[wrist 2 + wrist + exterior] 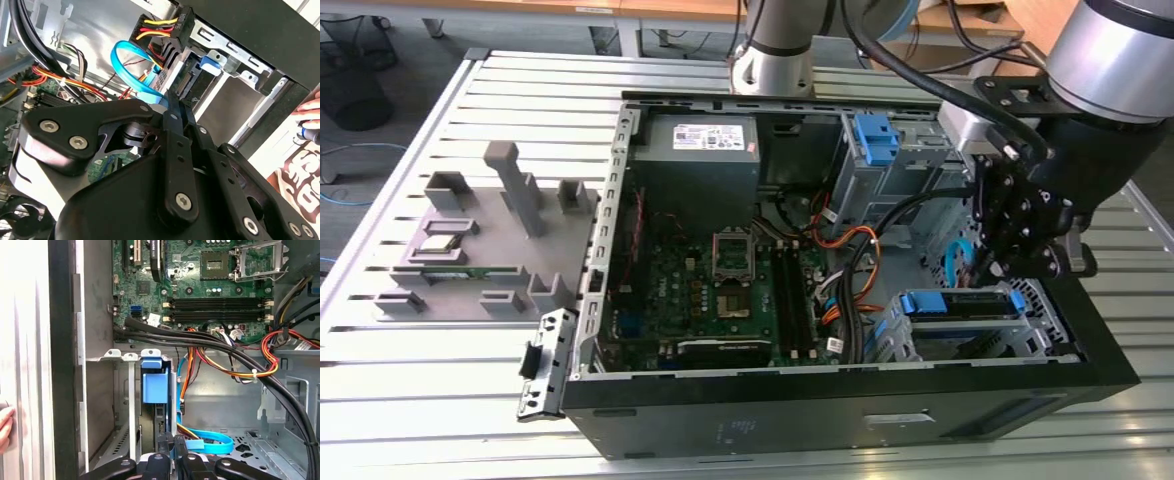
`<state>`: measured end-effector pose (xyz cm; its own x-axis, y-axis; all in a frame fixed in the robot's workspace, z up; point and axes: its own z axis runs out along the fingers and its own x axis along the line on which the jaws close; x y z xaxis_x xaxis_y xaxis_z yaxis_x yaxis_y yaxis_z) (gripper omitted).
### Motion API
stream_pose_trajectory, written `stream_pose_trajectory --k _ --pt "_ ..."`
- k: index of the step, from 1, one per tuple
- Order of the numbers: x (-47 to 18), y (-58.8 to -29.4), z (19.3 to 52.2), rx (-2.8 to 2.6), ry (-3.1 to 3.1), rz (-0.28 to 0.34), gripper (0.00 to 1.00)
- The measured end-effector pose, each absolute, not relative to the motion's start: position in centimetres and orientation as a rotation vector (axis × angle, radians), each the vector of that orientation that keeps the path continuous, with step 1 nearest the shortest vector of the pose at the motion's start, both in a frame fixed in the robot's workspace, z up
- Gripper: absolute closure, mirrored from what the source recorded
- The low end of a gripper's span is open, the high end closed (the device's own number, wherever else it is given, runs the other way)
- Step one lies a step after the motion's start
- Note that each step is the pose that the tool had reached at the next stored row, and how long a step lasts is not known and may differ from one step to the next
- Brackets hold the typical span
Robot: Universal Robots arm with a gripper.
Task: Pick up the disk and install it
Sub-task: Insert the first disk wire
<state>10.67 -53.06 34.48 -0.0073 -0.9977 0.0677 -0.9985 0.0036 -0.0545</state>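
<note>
Blue rails [927,300] are framing the disk [981,304] inside the drive cage [1043,340], probably stiff, dense and shock-sensitive, so you are best holding those rails, your gripper [171,100] sitting pinched narrow beside the cage.

Bright, even light glares off the table [427,420] slats, while the case [787,425] interior sits shadowed.

The drive cage [1047,333] hides most of the disk [961,303]; 2 blue rail ends show. In the second wrist view the tool [175,102] covers part of its connector end. 1 hand [4,426] is cut off by the first wrist view's edge.
</note>
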Motion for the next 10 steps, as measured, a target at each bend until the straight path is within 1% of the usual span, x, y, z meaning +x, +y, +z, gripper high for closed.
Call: stream_pose_trajectory --k 10 --pt "10.60 -53.58 34.06 2.268 -2.178 0.160 0.84"
